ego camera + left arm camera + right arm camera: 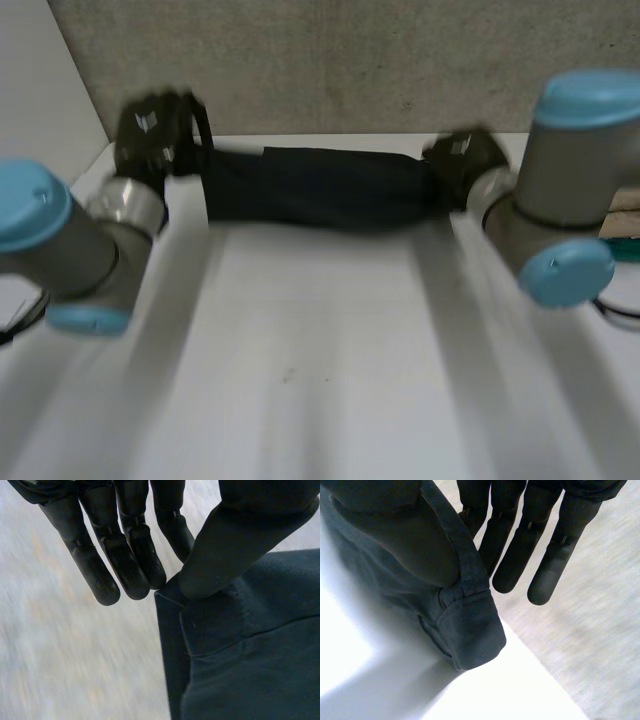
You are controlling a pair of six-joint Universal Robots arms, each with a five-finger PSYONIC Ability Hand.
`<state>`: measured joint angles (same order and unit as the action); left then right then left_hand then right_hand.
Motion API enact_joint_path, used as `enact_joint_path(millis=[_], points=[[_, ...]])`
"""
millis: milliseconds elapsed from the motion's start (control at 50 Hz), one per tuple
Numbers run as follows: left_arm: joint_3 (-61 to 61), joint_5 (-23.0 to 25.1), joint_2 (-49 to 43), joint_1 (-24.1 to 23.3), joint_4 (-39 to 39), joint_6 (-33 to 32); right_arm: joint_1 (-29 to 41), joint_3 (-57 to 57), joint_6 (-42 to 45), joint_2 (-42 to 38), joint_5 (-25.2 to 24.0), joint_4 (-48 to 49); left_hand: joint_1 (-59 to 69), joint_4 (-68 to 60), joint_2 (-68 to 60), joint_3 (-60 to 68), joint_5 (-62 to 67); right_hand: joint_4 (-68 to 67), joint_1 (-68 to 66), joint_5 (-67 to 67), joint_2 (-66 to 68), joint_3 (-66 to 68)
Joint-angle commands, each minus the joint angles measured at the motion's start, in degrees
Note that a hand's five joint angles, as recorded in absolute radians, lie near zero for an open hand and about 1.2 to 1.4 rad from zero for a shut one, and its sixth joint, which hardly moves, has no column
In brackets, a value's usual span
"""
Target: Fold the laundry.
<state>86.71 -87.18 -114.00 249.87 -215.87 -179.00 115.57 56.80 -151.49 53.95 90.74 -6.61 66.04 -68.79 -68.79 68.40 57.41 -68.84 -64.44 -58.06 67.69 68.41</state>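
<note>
Left hand [125, 555] and right hand [520, 545] each pinch an end of the dark cloth [310, 188].

Head cam: between + behind arms, high, tilted down/fwd over white table [320, 380] toward grey wall [300, 60]. Mid range; takes in both arms, left hand [150, 135], right hand [462, 160], dark garment [310, 187] stretched betw them.
L wrist cam: on left arm, looks along palm, v. close; garment corner at thumb.
R wrist cam: same on right arm, v. close; garment's other end under thumb.
Overlap: head/L wrist share garment's left end, head/R wrist its right end; table in head/R wrist.
</note>
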Motion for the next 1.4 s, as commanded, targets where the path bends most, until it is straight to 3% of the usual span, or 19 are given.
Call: enact_joint_path(millis=[20, 240, 480, 580, 700, 760, 880, 960, 1080, 1200, 1360, 1380, 1400], points=[[17.15, 2.72, 6.58, -0.79, 10.35, -1.69, 1.5, 12.01, 5.94, -0.87, -0.04, -3.4, 13.96, -11.21, -11.21, 11.6, 12.59, -11.16, -15.56, -11.94, 12.31, 11.59], [28.15, 6.67, 20.22, -0.79, 28.21, -14.53, 1.59, 22.81, 12.79, 8.96, -0.39, -24.04, 13.96, -11.21, -11.21, 11.6, 12.59, -11.16, -15.56, -11.94, 12.31, 11.59], [30.53, 11.41, 24.97, -2.28, 53.69, -29.11, 0.71, 38.2, 21.59, 19.87, -0.74, -26.17, 13.96, -11.21, -11.21, 11.6, 12.59, -11.16, -15.56, -11.94, 12.31, 11.59], [29.22, 14.32, 25.14, -2.46, 57.57, -30.09, 1.15, 42.34, 22.11, 21.01, -1.71, -26.7, 13.96, -11.21, -11.21, 11.6, 12.59, -11.16, -15.56, -11.94, 12.31, 11.59], [24.49, 16.25, 29.88, -3.51, 64.25, -30.36, 1.06, 43.13, 22.11, 29.27, -8.29, -30.47, 13.96, -11.21, -11.21, 11.6, 12.59, -11.16, -15.56, -11.94, 12.31, 11.59], [21.49, 16.87, 29.89, -2.81, 61.37, -30.18, -0.34, 40.78, 22.38, 30.07, -11.11, -30.56, 13.96, -11.21, -11.21, 11.6, 12.59, -11.16, -15.56, -11.94, 12.31, 11.59], [11.83, 15.2, 17.78, -2.63, 42.39, -27.29, -7.72, 34.52, 20.54, 26.3, -12.17, -27.85, 13.96, -11.21, -11.21, 11.6, 12.59, -11.16, -15.56, -11.94, 12.31, 11.59], [2.25, 9.76, 7.15, -3.77, 30.97, -23.68, -8.26, 28.12, 15.97, 18.57, -9.54, -21.0, 13.96, -11.21, -11.21, 11.6, 12.59, -11.16, -15.56, -11.94, 12.31, 11.59], [-18.28, 4.04, -11.37, -6.49, 17.78, -22.89, -7.64, 16.69, 10.78, 8.9, 1.17, -11.86, 13.96, -11.21, -11.21, 11.6, 12.59, -11.16, -15.56, -11.94, 12.31, 11.59], [-36.51, 4.21, -27.13, -7.38, 14.69, -23.15, -7.29, 6.15, 10.78, -2.16, 6.98, -1.67, 13.96, -11.21, -11.21, 11.6, 12.59, -11.16, -15.56, -11.94, 12.31, 11.59], [-55.85, 3.86, -42.96, -7.82, 10.65, -22.71, -7.29, -3.87, 12.79, -13.77, 7.43, 13.17, 13.96, -11.21, -11.21, 11.6, 12.59, -11.16, -15.56, -11.94, 12.31, 11.59], [-58.21, 3.95, -44.71, -7.9, 9.86, -22.36, -7.29, -4.5, 12.8, -14.48, 7.25, 14.77, 13.96, -11.21, -11.21, 11.6, 12.59, -6.39, -10.79, -7.17, 7.54, 6.82], [-59.02, 4.04, -45.25, -8.08, 9.42, -22.1, -7.2, -4.68, 12.97, -15.1, 6.99, 16.53, 13.96, -11.21, -11.21, 11.6, 12.59, 12.64, 8.24, 11.86, -11.49, -12.21]])
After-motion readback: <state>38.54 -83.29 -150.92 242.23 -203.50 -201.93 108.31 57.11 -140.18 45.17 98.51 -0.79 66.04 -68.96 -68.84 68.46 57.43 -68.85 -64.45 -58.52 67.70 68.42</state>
